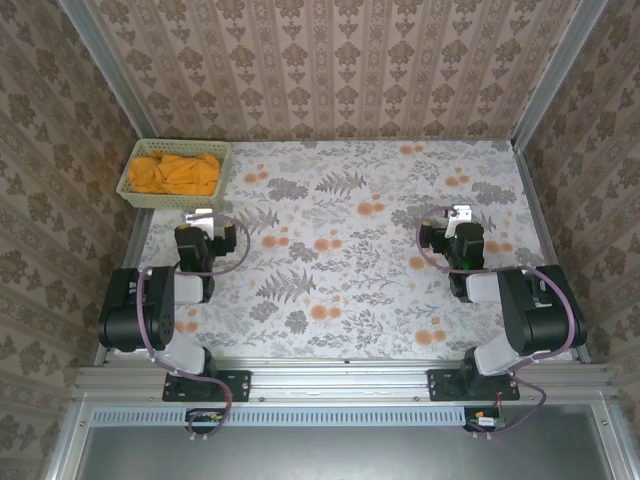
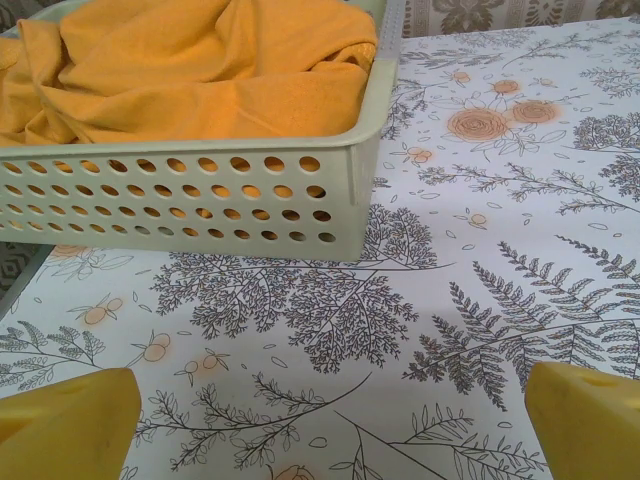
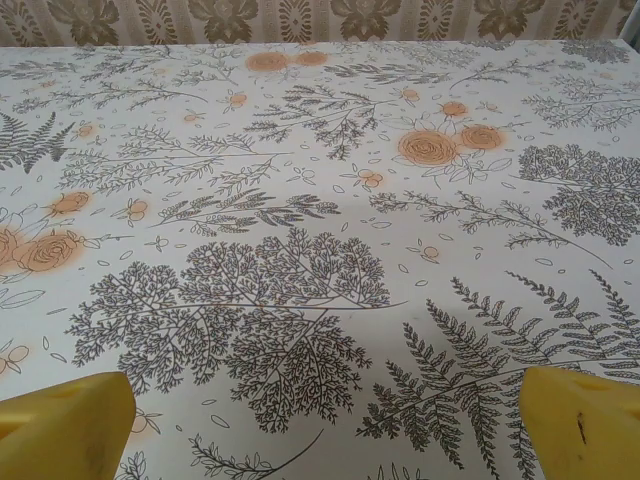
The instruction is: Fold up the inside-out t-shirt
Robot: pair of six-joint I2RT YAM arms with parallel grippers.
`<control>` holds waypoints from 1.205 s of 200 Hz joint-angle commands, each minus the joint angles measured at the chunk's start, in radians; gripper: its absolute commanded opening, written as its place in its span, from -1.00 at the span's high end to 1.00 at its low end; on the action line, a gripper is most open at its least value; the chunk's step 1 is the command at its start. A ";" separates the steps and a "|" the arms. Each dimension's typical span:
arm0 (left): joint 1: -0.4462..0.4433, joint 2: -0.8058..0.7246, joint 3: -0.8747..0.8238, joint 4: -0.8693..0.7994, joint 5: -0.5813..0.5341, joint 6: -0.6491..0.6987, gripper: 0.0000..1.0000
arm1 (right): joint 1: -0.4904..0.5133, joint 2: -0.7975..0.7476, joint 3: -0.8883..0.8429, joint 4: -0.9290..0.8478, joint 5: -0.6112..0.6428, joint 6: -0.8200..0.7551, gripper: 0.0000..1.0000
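One orange-yellow t-shirt [image 1: 175, 172] sits bunched in a pale green perforated basket [image 2: 200, 200] at the far-left corner of the floral-print surface [image 1: 340, 260]. It is crumpled, w/ no lettering on show. It looks parked there as the pick-up point, so folding has not begun.

Left claw [image 1: 200, 213] hovers just short of the basket's near wall, pointed at it, jaws spread to full width & holding nothing. Its yellow fingertips [image 2: 70, 425] frame the printed cloth in the wrist view, w/ the shirt up beyond them, heaped above the rim.

Right claw [image 1: 457, 212] waits well apart on the opp. side, likewise wide open & empty, facing the floral print.

Both arms are tucked back near their bases, prob. a ready pose that leaves the middle free for spreading the garment. On this evidence the next move falls to the left arm: reach over the wall, pinch a fold of cloth, lift it out toward the centre.
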 commanded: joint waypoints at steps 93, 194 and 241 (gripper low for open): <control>0.002 -0.009 0.011 -0.015 0.014 0.002 -1.00 | -0.006 0.005 0.012 0.030 -0.009 0.005 -1.00; 0.003 -0.010 0.011 -0.015 0.016 0.001 -1.00 | -0.006 0.006 0.011 0.030 -0.009 0.005 -1.00; -0.039 -0.087 -0.050 0.037 -0.031 0.037 -1.00 | 0.004 -0.044 -0.009 0.027 -0.027 -0.016 -1.00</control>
